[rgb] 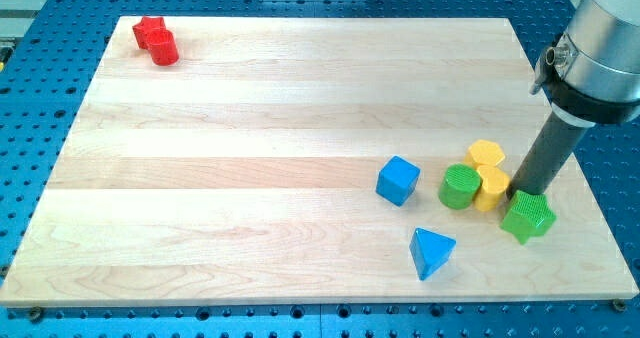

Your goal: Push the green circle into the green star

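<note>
The green circle (459,187) sits toward the view's lower right of the table (250,128), touching a yellow block (492,189) on its right side. Behind that one, a second yellow block (487,154) rests against it. The green star (528,216) lies just past the yellow pair, near the table's right edge, with only a narrow strip of wood beyond it. My tip (524,191) stands at the star's upper edge, just right of the nearer yellow block. There are no fingers on this rod, so nothing is held. A blue cube (397,180) sits left of the circle, apart from it, and a blue triangle (432,252) lies near the bottom edge. Two red blocks (156,40) huddle in the top left corner, with wide open wood between
</note>
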Controlling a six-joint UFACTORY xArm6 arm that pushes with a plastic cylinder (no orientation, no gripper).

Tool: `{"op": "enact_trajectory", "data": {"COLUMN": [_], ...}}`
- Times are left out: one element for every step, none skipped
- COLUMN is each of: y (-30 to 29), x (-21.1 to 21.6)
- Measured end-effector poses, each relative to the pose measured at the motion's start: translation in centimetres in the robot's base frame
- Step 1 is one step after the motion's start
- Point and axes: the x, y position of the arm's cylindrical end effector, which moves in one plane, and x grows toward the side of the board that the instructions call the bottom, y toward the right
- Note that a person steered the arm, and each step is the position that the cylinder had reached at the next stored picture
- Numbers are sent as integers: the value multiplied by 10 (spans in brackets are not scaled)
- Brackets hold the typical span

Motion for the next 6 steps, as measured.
{"op": "enact_trajectory", "data": {"y": [-2, -21, -52, -63, -65, -95], "x": [1, 19, 21, -3, -35, -55]}}
